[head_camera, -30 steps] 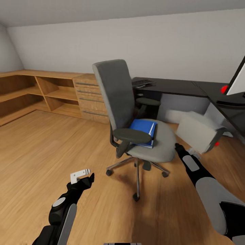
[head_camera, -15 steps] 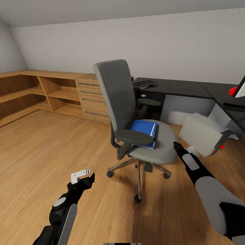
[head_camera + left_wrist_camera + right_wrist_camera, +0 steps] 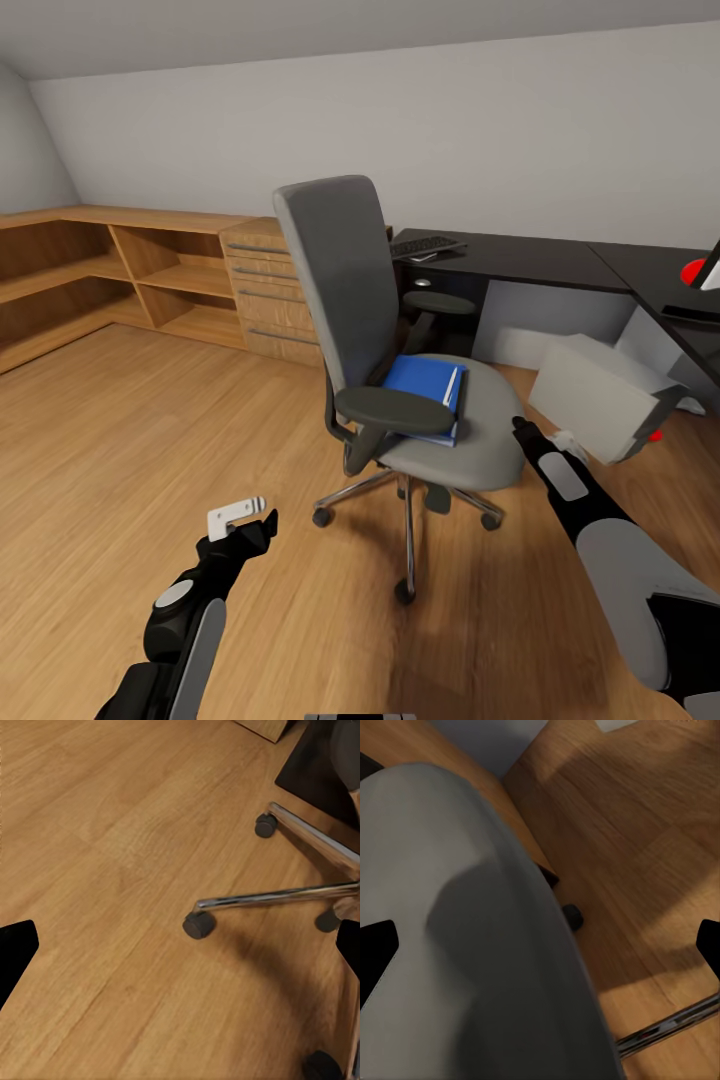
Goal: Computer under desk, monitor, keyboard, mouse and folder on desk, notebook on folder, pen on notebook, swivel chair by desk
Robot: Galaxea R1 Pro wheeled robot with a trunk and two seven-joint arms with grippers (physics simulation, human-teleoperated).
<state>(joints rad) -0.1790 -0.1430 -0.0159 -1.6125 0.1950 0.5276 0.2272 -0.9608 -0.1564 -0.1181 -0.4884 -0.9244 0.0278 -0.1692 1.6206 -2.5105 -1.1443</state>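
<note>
The swivel chair [image 3: 345,270] stands in the middle of the oak floor, its back toward the left. The blue folder [image 3: 425,383] lies on its grey seat [image 3: 472,945]. My right gripper [image 3: 520,428] is open, right at the seat's near right edge. Low over the floor in front of the chair base [image 3: 285,896], my left gripper [image 3: 240,516] is open and empty. Behind the chair, the keyboard [image 3: 425,243] rests on the black desk [image 3: 530,258]. The grey computer [image 3: 595,400] sits tilted on the floor by the desk. The monitor [image 3: 712,270] shows at the right edge. The mouse, notebook and pen are out of view.
A light-wood drawer chest [image 3: 268,290] and low open shelves [image 3: 120,270] run along the back left wall. Oak floor [image 3: 120,440] stretches wide to the left of the chair. A caster [image 3: 197,924] of the chair sits near my left gripper.
The whole view has panned slightly left, pushing the monitor toward the right edge. The chair has turned a little. Both arms hold the same pose.
</note>
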